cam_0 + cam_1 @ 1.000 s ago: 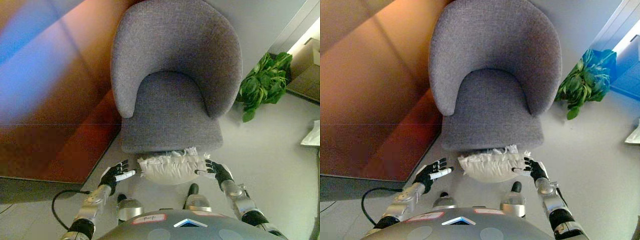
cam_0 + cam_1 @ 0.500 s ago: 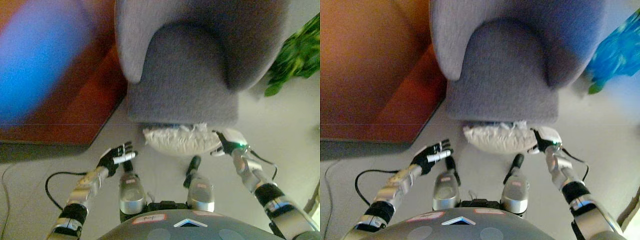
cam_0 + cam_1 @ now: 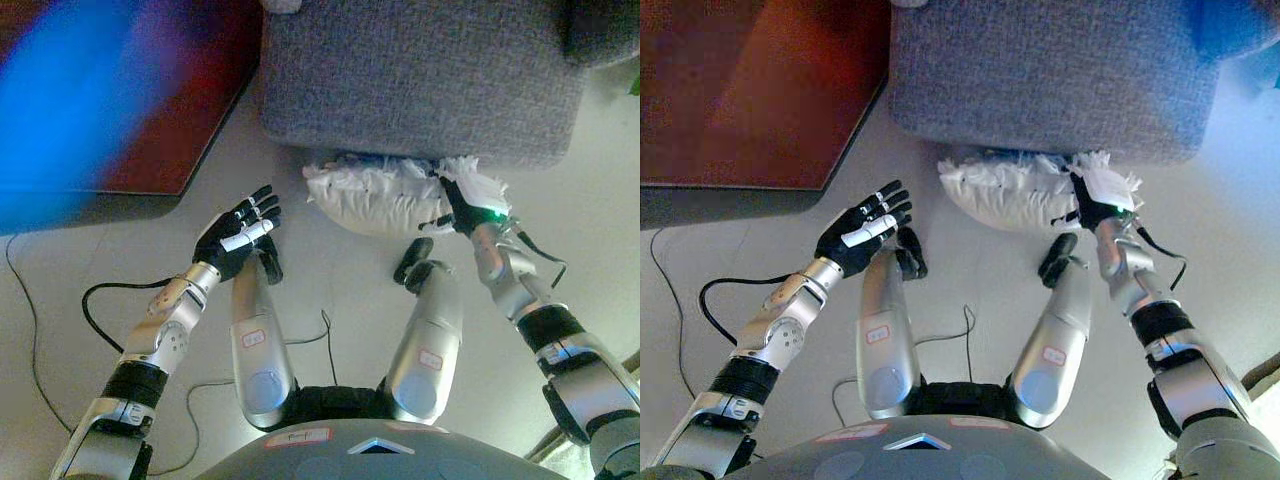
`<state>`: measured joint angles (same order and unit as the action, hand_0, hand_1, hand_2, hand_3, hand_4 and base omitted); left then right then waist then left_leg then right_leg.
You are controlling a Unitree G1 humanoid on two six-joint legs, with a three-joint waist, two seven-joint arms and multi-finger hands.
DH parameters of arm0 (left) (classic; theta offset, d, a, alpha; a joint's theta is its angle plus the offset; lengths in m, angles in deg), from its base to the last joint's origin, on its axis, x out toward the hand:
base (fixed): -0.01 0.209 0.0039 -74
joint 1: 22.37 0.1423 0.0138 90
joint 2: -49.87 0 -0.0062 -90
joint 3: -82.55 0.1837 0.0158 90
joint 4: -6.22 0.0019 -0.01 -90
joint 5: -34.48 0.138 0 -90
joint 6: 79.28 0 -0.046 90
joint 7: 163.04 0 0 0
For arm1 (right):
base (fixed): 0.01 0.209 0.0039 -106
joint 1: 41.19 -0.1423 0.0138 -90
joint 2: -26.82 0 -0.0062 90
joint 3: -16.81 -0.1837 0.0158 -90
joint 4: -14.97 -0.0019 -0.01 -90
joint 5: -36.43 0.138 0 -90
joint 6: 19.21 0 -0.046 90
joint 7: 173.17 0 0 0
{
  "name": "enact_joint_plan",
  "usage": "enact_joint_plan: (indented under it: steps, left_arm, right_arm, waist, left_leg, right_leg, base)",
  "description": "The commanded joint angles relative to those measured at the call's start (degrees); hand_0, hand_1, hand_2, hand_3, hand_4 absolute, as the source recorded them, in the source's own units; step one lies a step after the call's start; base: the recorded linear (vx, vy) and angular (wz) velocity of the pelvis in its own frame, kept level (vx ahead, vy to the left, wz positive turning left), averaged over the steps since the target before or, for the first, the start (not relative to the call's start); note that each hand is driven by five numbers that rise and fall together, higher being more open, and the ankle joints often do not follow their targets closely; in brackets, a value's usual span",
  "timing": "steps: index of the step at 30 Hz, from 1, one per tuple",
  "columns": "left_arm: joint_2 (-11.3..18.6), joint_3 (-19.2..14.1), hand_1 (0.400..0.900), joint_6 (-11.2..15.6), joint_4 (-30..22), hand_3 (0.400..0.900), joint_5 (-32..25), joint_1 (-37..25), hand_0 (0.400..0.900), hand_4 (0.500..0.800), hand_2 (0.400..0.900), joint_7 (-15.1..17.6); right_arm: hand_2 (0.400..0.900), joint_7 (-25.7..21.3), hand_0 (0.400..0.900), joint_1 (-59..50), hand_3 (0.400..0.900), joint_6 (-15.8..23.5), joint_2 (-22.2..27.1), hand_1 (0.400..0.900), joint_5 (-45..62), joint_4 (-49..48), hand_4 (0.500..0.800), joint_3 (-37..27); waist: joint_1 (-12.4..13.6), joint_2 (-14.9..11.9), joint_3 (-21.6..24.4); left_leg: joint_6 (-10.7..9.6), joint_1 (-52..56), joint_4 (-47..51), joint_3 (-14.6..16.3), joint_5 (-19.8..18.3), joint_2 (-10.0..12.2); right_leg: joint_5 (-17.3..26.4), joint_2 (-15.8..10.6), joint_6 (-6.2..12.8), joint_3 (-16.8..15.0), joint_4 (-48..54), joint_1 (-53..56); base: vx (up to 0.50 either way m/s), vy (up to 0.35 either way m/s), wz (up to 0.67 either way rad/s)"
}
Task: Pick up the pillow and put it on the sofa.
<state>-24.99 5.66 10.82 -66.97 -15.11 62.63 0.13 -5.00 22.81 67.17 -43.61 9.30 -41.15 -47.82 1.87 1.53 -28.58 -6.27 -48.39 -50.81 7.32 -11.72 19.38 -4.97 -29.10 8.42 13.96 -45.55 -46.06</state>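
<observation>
The white fringed pillow (image 3: 375, 195) lies on the floor against the front of the grey sofa (image 3: 420, 80), partly under its edge. My right hand (image 3: 460, 205) rests against the pillow's right end with its fingers laid straight on the cloth. My left hand (image 3: 238, 232) is open, palm turned toward the pillow, a short gap away from its left end and touching nothing. Only the front of the sofa's seat shows at the top of both views.
A reddish-brown surface with a dark edge (image 3: 760, 90) fills the upper left, beside the sofa. Pale grey floor (image 3: 340, 270) runs below the pillow and out to the right.
The camera has tipped down, so the sofa and pillow now sit higher in view. My right hand has stayed at the pillow's right end and my left hand remains apart from it.
</observation>
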Motion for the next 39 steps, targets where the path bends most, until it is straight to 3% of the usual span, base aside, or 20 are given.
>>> enact_joint_plan:
  steps: [1,3,12,15,17,20,27,28,29,39]
  left_arm:
    - [1.8,2.5,0.9,3.0,-6.8,0.9,-4.1,0.3,0.9,0.8,0.9,-1.6]
    - [1.9,2.7,0.9,2.5,-7.5,0.9,-4.9,0.2,0.9,0.8,0.9,-2.0]
    - [2.3,3.3,0.9,1.1,-10.4,0.9,-6.5,0.1,0.9,0.8,0.9,-3.1]
    - [2.5,3.6,0.9,0.6,-10.5,0.9,-6.1,0.4,0.9,0.8,0.9,-3.9]
    - [3.0,3.5,0.9,-0.6,-11.5,0.9,-5.9,0.9,0.9,0.8,0.9,-4.2]
    - [3.3,3.7,0.9,-1.3,-11.8,0.9,-5.3,1.4,0.9,0.8,0.9,-4.6]
    - [3.2,4.0,0.9,-3.3,-12.1,0.9,-5.5,1.6,0.9,0.8,0.9,-4.7]
    - [3.1,4.2,0.9,-3.4,-12.0,0.9,-5.7,1.4,0.9,0.8,0.9,-4.6]
    - [2.9,4.4,0.9,-3.6,-12.1,0.9,-5.8,1.3,0.9,0.8,0.9,-4.5]
    - [1.9,5.6,0.9,-3.5,-12.4,0.9,-5.3,1.4,0.9,0.8,0.9,-3.7]
  right_arm:
    - [0.9,-5.1,0.9,-5.2,0.9,-0.6,3.7,0.9,3.2,0.6,0.8,0.6]
    - [0.9,-5.4,0.9,-5.9,0.9,-1.3,3.2,0.9,3.4,1.4,0.8,0.8]
    - [0.9,-6.3,0.9,-8.8,0.9,-3.0,2.9,0.9,3.4,2.1,0.8,1.4]
    - [0.9,-3.5,0.9,-9.2,0.9,-3.8,2.7,0.9,3.5,2.4,0.8,1.6]
    - [0.9,2.1,0.9,-9.1,0.9,-6.0,2.3,0.9,5.6,2.2,0.8,2.3]
    - [0.9,6.5,0.9,-9.5,0.9,-7.2,2.1,0.9,7.0,2.4,0.8,3.3]
    - [0.9,11.6,0.9,-12.7,0.9,-11.6,0.2,0.9,12.0,5.7,0.8,3.6]
    - [0.443,11.7,0.443,-13.0,0.443,-11.7,-0.3,0.443,12.8,6.7,0.526,3.5]
    - [0.4,12.3,0.4,-13.3,0.4,-12.0,-0.8,0.4,13.1,7.6,0.5,3.4]
    - [0.4,8.8,0.4,-14.2,0.4,-13.3,-3.2,0.4,18.7,10.4,0.5,2.0]
  waist:
    - [1.8,0.8,1.8]
    - [2.0,1.2,1.4]
    - [2.7,1.8,0.4]
    - [3.0,1.8,0.3]
    - [3.3,1.7,0.2]
    - [3.7,1.7,0.0]
    - [4.4,1.9,0.0]
    - [4.5,2.0,-0.1]
    - [4.5,2.0,-0.1]
    - [4.9,2.8,-0.9]
  left_leg:
    - [-2.2,-0.2,-1.5,-2.0,-2.9,4.4]
    - [-2.6,-1.4,-5.8,-2.6,-6.1,4.9]
    - [-1.8,-8.3,-16.5,-4.9,-10.2,4.9]
    - [-1.9,-9.7,-19.1,-5.9,-11.1,4.7]
    - [-1.9,-10.7,-20.9,-6.5,-11.6,4.5]
    - [-2.1,-11.6,-22.7,-7.3,-11.9,4.1]
    - [-2.2,-11.5,-23.7,-7.9,-11.7,3.4]
    - [-2.2,-11.4,-23.8,-7.8,-11.7,3.3]
    - [-2.1,-11.4,-23.8,-7.8,-11.6,3.2]
    - [-1.5,-9.2,-21.4,-6.9,-9.9,2.4]
  right_leg:
    - [-1.3,-2.4,1.92,-4.0,-4.5,-5.0]
    - [-3.9,-3.0,2.31,-4.4,-8.4,-6.4]
    - [-7.7,-4.3,1.5,-6.5,-18.9,-13.8]
    - [-8.9,-4.4,1.38,-7.1,-21.3,-15.0]
    - [-9.7,-4.6,1.28,-7.6,-23.1,-16.0]
    - [-10.1,-4.8,1.27,-8.2,-24.6,-16.9]
    - [-9.1,-4.9,1.2,-8.6,-24.9,-17.3]
    - [-8.9,-4.8,1.19,-8.6,-24.9,-17.3]
    - [-8.8,-4.9,1.16,-8.6,-24.9,-17.3]
    - [-6.8,-4.5,1.19,-8.4,-22.7,-15.3]
  base:
    - [0.04,-0.019,0.12]
    - [0.06,-0.024,0.13]
    - [0.0,-0.008,0.1]
    - [0.03,-0.015,0.08]
    - [0.05,-0.016,0.07]
    - [0.05,-0.007,0.05]
    - [0.04,0.012,0.03]
    - [0.03,0.022,0.03]
    - [0.03,0.023,0.03]
    - [0.01,0.01,0.02]
